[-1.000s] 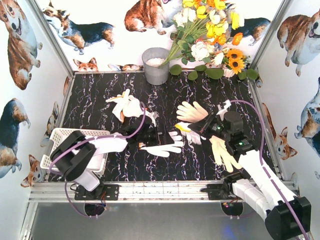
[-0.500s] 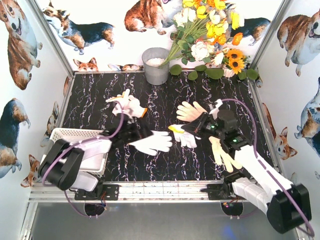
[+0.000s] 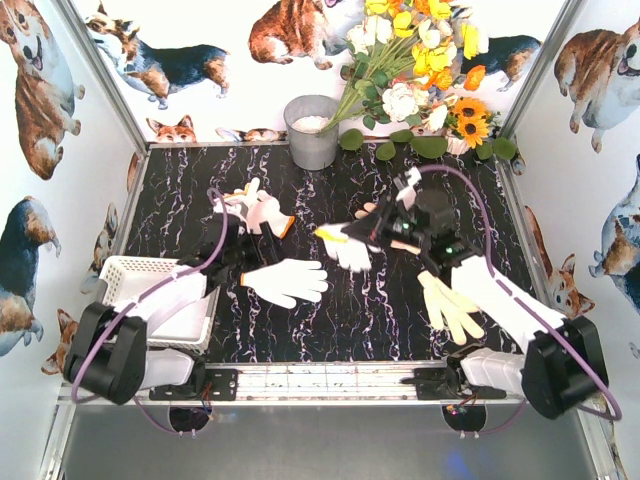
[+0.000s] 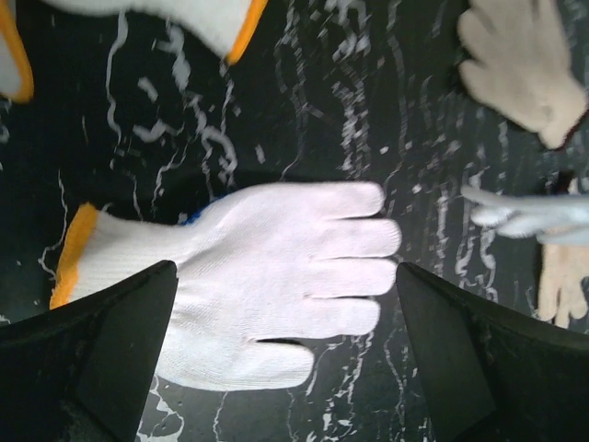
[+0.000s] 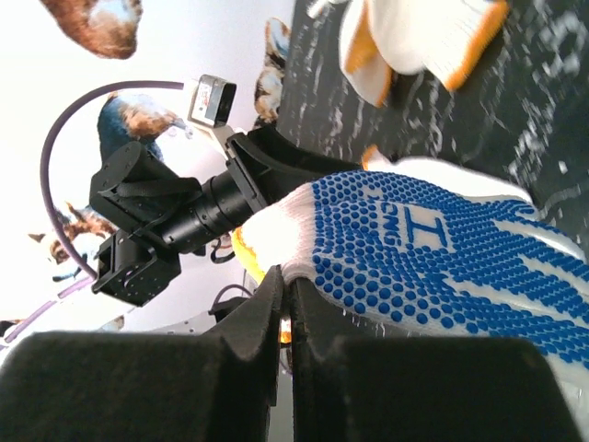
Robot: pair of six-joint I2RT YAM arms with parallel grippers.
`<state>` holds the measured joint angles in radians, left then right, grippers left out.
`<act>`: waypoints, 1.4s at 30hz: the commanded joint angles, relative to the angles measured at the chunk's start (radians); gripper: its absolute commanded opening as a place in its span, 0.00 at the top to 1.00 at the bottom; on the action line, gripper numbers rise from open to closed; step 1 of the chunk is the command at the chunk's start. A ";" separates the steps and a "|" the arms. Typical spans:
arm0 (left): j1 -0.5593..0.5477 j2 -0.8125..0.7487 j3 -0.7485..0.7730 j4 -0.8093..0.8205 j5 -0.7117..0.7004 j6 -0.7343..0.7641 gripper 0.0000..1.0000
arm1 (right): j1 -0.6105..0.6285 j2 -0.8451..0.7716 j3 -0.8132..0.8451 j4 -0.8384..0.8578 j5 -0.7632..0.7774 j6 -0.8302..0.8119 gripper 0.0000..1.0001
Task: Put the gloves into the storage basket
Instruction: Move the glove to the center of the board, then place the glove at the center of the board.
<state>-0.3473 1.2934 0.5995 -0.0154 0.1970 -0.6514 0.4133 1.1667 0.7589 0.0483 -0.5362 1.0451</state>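
White glove (image 3: 287,281) crosswise, fingers rightward

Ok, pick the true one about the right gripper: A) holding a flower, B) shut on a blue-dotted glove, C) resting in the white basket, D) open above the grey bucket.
B: in the right wrist view the right gripper is pinched shut on the edge of the white glove with blue dots.

Bare black tabletop (image 3: 370,320) lies open along the lower middle of the frame. A white glove (image 3: 287,282) sits left of centre; a metal bucket (image 3: 312,135) stands at top centre.
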 commanded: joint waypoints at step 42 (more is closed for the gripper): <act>-0.355 -0.016 0.097 0.010 0.030 -0.133 0.19 | 0.222 -0.023 -0.080 -0.616 0.255 -0.162 0.46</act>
<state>-0.6949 1.2613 0.6823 -0.1070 0.2375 -0.7395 0.6350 1.2377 0.5735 -0.3779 -0.4648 0.9421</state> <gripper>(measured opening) 0.836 0.486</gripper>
